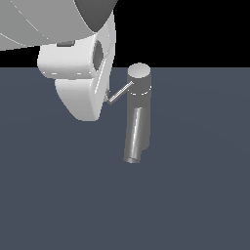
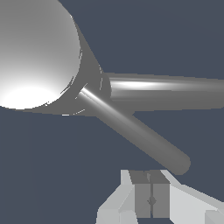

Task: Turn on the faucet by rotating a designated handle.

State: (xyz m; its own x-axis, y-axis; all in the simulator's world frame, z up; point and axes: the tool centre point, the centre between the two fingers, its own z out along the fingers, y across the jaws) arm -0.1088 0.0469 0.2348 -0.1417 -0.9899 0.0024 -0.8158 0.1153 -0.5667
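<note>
We set the white pincer [image 2: 151, 199], pads pressed together on nothing, just beside the free end of the thin grey rod handle [image 1: 119, 93] projecting from the upright grey metallic faucet [image 1: 138, 105] on the desk [image 1: 195, 195], so a sideways push can rotate it.

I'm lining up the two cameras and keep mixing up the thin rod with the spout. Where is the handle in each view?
Exterior view: the handle slants down from the faucet top toward the exterior view's left, ending by the white arm.
Wrist view: the handle runs diagonally from the cap toward the gripper.
Shared landmark: the round light cap.
</note>
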